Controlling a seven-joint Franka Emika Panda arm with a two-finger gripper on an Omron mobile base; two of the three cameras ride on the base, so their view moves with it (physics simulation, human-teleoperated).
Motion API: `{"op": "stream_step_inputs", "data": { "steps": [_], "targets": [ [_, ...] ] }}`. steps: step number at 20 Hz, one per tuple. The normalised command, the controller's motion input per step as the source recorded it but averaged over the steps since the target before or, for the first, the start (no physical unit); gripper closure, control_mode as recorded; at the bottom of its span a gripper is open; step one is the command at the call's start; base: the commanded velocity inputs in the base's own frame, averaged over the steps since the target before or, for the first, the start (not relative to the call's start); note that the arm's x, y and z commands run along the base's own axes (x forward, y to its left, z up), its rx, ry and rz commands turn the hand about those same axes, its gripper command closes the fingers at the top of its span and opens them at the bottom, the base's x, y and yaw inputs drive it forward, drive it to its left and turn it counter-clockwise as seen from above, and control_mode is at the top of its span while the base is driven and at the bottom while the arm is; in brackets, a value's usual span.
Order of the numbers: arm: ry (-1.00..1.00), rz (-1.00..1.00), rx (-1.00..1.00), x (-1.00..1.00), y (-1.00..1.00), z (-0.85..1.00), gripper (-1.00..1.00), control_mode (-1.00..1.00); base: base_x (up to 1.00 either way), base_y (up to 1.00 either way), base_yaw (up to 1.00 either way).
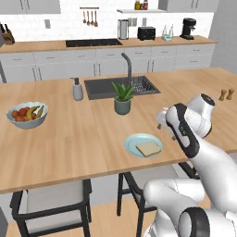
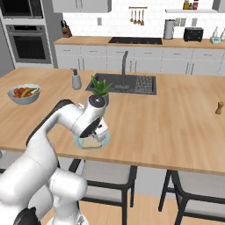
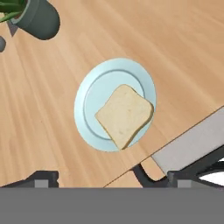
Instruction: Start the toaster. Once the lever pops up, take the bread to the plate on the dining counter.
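Note:
The bread (image 3: 124, 114) lies flat on the light-blue plate (image 3: 87, 96), near the front edge of the dining counter (image 3: 183, 52). My gripper (image 3: 111, 175) hangs open just above it, with nothing between its fingers. From the left base view the gripper (image 1: 164, 129) is right of the plate (image 1: 132, 141), and the bread (image 1: 148, 149) covers the plate's right half. In the right base view the gripper (image 2: 99, 131) partly hides the plate (image 2: 78, 141) and bread (image 2: 90, 143). The black toaster (image 1: 146, 33) (image 2: 193, 34) stands far off on the back counter.
A potted plant (image 1: 122, 98) (image 3: 37, 17) stands just behind the plate, before the inset sink (image 1: 120, 87). A fruit bowl (image 1: 27, 114) sits at the left, a soap dispenser (image 1: 77, 89) by the sink, shakers (image 1: 226, 94) at the right. Chairs (image 1: 51, 203) stand under the counter edge.

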Motion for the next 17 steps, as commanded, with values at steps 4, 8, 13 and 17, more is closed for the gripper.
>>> {"op": "stream_step_inputs", "data": {
  "steps": [4,8,13,17],
  "targets": [
    [0.08,0.0,-0.13,-0.6,0.1,0.89,-1.0,-1.0,0.0,0.0,0.0],
    [0.03,0.0,-0.19,-0.52,0.25,0.9,-1.0,-1.0,0.0,0.0,0.0],
    [0.0,0.04,-0.2,-0.83,0.06,0.65,-1.0,-1.0,0.0,0.0,0.0],
    [0.04,0.19,-0.2,-0.62,0.16,0.65,-1.0,-1.0,0.0,0.0,0.0]
  ]
}}
